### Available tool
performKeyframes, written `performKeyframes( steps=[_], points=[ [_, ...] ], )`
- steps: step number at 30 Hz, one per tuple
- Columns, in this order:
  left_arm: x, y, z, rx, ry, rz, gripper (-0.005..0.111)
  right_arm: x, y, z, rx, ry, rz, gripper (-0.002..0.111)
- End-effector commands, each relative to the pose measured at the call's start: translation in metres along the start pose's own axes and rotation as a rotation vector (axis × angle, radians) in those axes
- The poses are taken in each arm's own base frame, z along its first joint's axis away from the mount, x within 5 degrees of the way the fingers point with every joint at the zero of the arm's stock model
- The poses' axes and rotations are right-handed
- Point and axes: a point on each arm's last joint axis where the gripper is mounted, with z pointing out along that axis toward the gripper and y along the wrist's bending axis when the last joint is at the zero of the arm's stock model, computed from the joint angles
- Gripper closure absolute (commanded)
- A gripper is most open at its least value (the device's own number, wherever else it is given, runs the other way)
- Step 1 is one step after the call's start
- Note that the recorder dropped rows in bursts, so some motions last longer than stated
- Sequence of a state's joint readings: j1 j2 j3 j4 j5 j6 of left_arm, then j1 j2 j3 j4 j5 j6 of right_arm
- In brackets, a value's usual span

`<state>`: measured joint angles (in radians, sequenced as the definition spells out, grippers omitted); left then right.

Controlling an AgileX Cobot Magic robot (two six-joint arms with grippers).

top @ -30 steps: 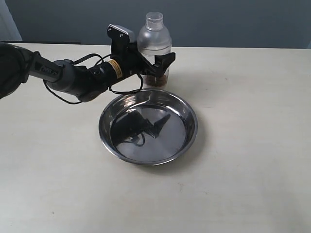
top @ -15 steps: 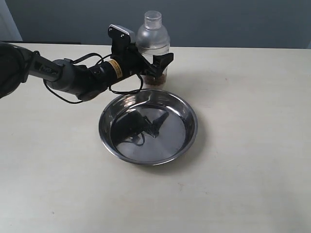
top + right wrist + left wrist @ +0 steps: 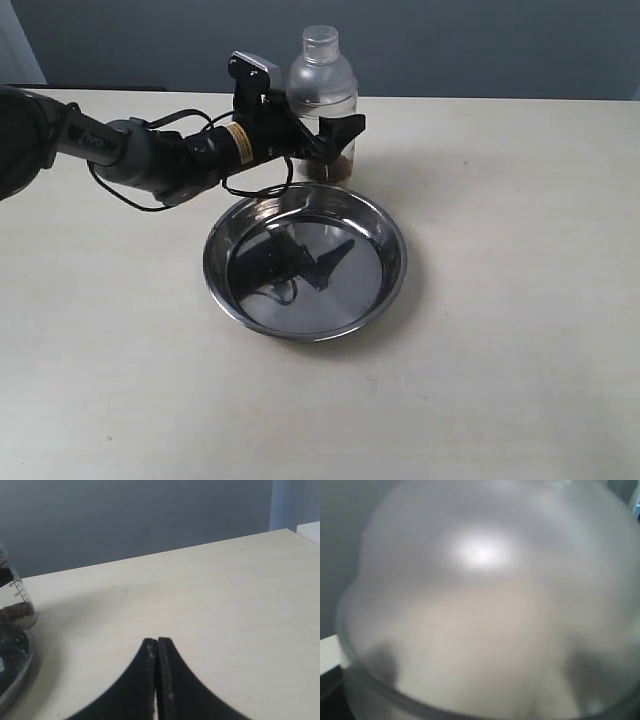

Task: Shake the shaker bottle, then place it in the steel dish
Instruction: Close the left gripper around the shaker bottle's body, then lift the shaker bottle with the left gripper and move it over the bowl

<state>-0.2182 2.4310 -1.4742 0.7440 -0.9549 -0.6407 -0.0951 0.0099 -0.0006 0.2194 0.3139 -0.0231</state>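
shaker bottle (image 3: 485, 610) | frosted dome fills view | blurred | bright glare on it

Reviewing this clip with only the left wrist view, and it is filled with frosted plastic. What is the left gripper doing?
Observer: The left gripper is closed around the shaker bottle, holding it upright.
Operator: Is the bottle in the steel dish?
Observer: No. It is just beyond the steel dish, which holds only reflections.
Operator: And the other arm?
Observer: The right gripper is shut over the table, away from the bottle and holding nothing.
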Motion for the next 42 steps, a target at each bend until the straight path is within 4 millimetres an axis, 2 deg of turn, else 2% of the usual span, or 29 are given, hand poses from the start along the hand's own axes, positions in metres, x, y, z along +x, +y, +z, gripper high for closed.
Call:
performKeyframes(
  steps=[1,6,10,12,16,21,22,23,24,26,28,29,30,31,33,34,35,36,37,38,39,40,41,42],
  points=[
    [0.013,-0.005,-0.001,0.036,0.095,-0.007,0.106,-0.001,0.000,0.000,0.003,-0.012,-0.001,0.109],
    [0.003,0.004,-0.001,-0.066,0.049,-0.077,0.106,-0.001,0.000,0.000,0.003,-0.012,-0.001,0.109],
    [-0.026,0.000,-0.003,-0.094,0.104,0.002,0.106,-0.001,0.000,0.000,0.003,-0.012,-0.001,0.109],
    [-0.056,-0.005,-0.007,-0.116,0.111,0.042,0.106,-0.001,0.000,0.000,0.003,-0.012,-0.001,0.109],
    [-0.128,-0.025,-0.022,-0.126,0.085,0.136,0.106,-0.001,0.000,0.000,0.003,-0.012,-0.001,0.109],
    [-0.212,-0.057,-0.058,-0.168,0.035,0.238,0.106,-0.001,0.000,0.000,0.003,-0.012,-0.001,0.109],
    [-0.222,-0.065,-0.066,-0.161,0.029,0.220,0.106,-0.001,0.000,0.000,0.003,-0.012,-0.001,0.109],
    [-0.223,-0.069,-0.072,-0.156,0.037,0.188,0.106,-0.001,0.000,0.000,0.003,-0.012,-0.001,0.109],
    [-0.209,-0.071,-0.074,-0.137,0.071,0.116,0.106,-0.001,0.000,0.000,0.003,-0.012,-0.001,0.109],
    [-0.162,-0.080,-0.074,-0.063,0.180,-0.011,0.106,-0.001,0.000,0.000,0.003,-0.012,-0.001,0.109],
    [-0.109,-0.090,-0.080,-0.063,0.312,-0.058,0.106,-0.001,0.000,0.000,0.003,-0.012,-0.001,0.109],
    [-0.100,-0.094,-0.083,-0.073,0.323,-0.071,0.106,-0.001,0.000,0.000,0.003,-0.012,-0.001,0.109],
    [-0.104,-0.103,-0.088,-0.056,0.288,-0.073,0.106,-0.001,0.000,0.000,0.003,-0.012,-0.001,0.109],
    [-0.122,-0.115,-0.094,-0.008,0.220,-0.016,0.106,-0.001,0.000,0.000,0.003,-0.012,-0.001,0.109],
    [-0.175,-0.140,-0.112,0.024,0.048,0.103,0.106,-0.001,0.000,0.000,0.003,-0.012,-0.001,0.109],
    [-0.193,-0.147,-0.122,-0.026,0.007,0.159,0.106,-0.001,0.000,0.000,0.003,-0.012,-0.001,0.109],
    [-0.190,-0.146,-0.126,-0.100,0.036,0.123,0.106,-0.001,0.000,0.000,0.003,-0.012,-0.001,0.109],
    [-0.168,-0.145,-0.127,-0.153,0.119,0.076,0.106,-0.001,0.000,0.000,0.003,-0.012,-0.001,0.109],
    [-0.133,-0.141,-0.125,-0.180,0.248,0.060,0.106,-0.001,0.000,0.000,0.003,-0.012,-0.001,0.109],
    [-0.105,-0.137,-0.124,-0.201,0.338,0.015,0.106,-0.001,0.000,0.000,0.003,-0.012,-0.001,0.109],
    [-0.088,-0.135,-0.123,-0.215,0.374,-0.071,0.106,-0.001,0.000,0.000,0.003,-0.012,-0.001,0.109],
    [-0.092,-0.141,-0.123,-0.168,0.329,-0.106,0.106,-0.001,0.000,0.000,0.003,-0.012,-0.001,0.109],
    [-0.115,-0.153,-0.124,-0.069,0.219,-0.075,0.106,-0.001,0.000,0.000,0.003,-0.012,-0.001,0.109],
    [-0.149,-0.166,-0.130,0.012,0.080,-0.017,0.106,-0.001,0.000,0.000,0.003,-0.012,-0.001,0.109]
  ],
)
